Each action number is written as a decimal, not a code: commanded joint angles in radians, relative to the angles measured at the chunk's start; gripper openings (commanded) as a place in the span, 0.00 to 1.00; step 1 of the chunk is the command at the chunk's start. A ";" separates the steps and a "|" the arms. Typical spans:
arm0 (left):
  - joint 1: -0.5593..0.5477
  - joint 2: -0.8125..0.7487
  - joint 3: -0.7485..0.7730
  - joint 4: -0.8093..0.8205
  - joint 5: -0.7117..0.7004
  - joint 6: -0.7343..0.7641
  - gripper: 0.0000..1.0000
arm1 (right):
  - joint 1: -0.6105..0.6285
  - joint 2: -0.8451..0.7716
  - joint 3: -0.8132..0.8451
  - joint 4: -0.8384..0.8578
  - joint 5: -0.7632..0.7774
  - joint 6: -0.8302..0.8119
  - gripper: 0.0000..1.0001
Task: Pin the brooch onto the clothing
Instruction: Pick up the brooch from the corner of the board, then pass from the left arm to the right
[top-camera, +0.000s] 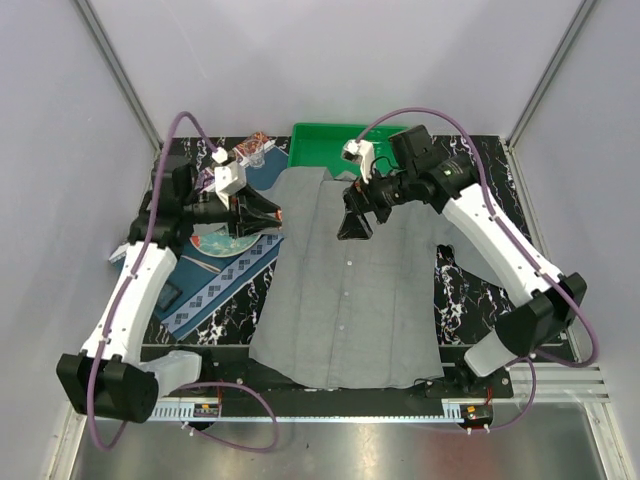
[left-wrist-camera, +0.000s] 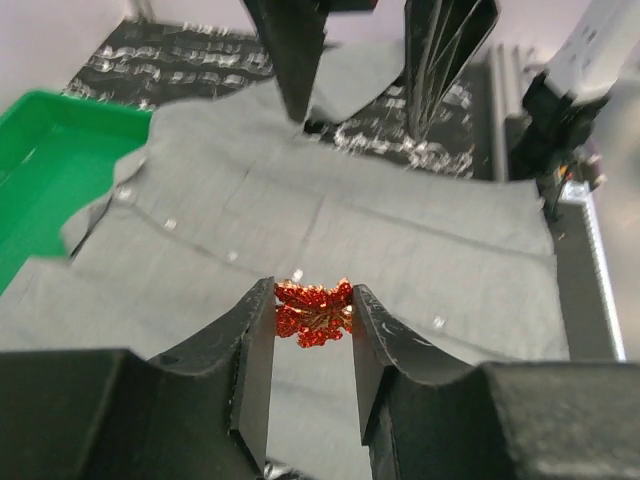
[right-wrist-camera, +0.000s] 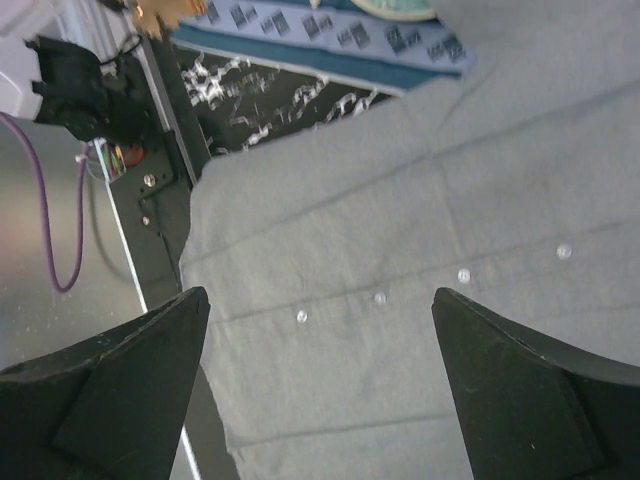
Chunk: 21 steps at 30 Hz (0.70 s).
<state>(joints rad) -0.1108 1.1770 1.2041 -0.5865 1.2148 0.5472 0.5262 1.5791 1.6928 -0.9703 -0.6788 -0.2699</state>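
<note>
Marbled tabletop (top-camera: 468, 296), shirt (top-camera: 350, 300); brooch (left-wrist-camera: 313, 312) clamped in left end effector (left-wrist-camera: 312, 296), right end effector (right-wrist-camera: 320, 300) apart

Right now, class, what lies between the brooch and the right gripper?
Only the shirt: in the left wrist view, grey cloth runs from the brooch, pinched in the left gripper, up to the open right gripper.
</note>
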 joint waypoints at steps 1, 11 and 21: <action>-0.023 -0.044 -0.136 0.859 0.109 -0.858 0.34 | -0.002 -0.098 -0.063 0.224 -0.058 0.011 1.00; -0.018 -0.022 -0.238 1.426 -0.204 -1.554 0.34 | 0.152 -0.401 -0.484 0.890 0.275 0.022 1.00; -0.044 -0.082 -0.247 1.174 -0.370 -1.544 0.36 | 0.340 -0.294 -0.504 1.231 0.628 -0.134 0.91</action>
<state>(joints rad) -0.1440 1.1404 0.9585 0.6216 0.9352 -0.9562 0.8482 1.2545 1.1885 0.0319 -0.2096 -0.3386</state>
